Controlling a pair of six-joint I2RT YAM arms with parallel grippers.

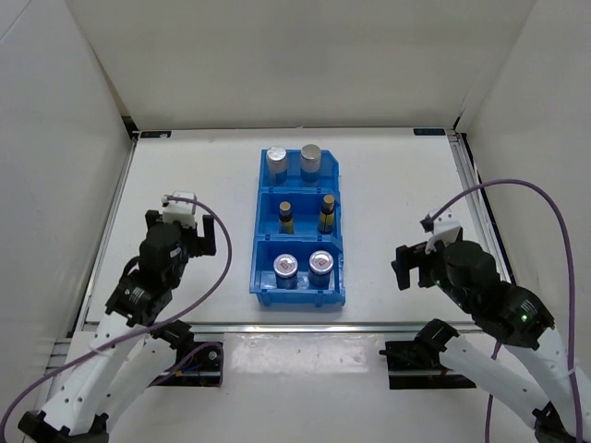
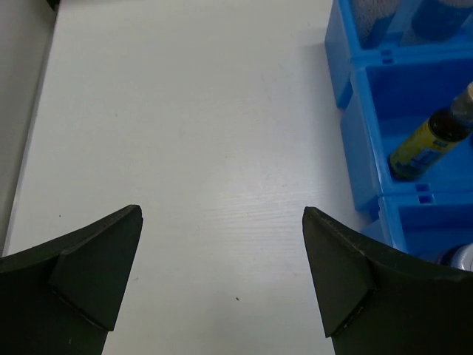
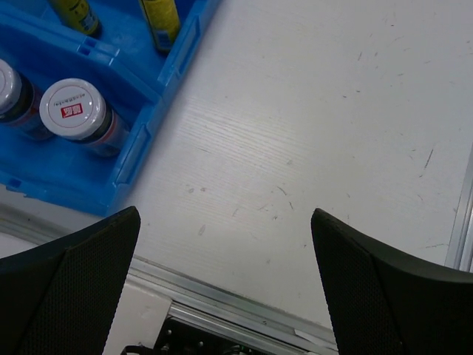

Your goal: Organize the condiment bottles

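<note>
While both arms hang over the white bench point(image 1: 185, 166), the blue three-compartment plastic bin point(image 1: 258, 231) holds two silver-capped shakers point(image 1: 277, 159) farthest, two slim dark-amber bottles point(image 1: 286, 217) in the middle and two short white-lidded jars point(image 1: 287, 269) nearest. The left tool point(image 2: 222, 214) and the right tool point(image 3: 225, 214) (one on each side of the bin) are wide open and hold nothing.

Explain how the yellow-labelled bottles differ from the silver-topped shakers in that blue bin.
The bottles are slim with small caps; the shakers are wider with broad, flat silver tops. The bottles are dark with yellow labels; the shakers look silver-grey from above. The bottles stand in the middle compartment, the shakers in the far one. Both are pairs standing side by side in the same blue bin.
</note>
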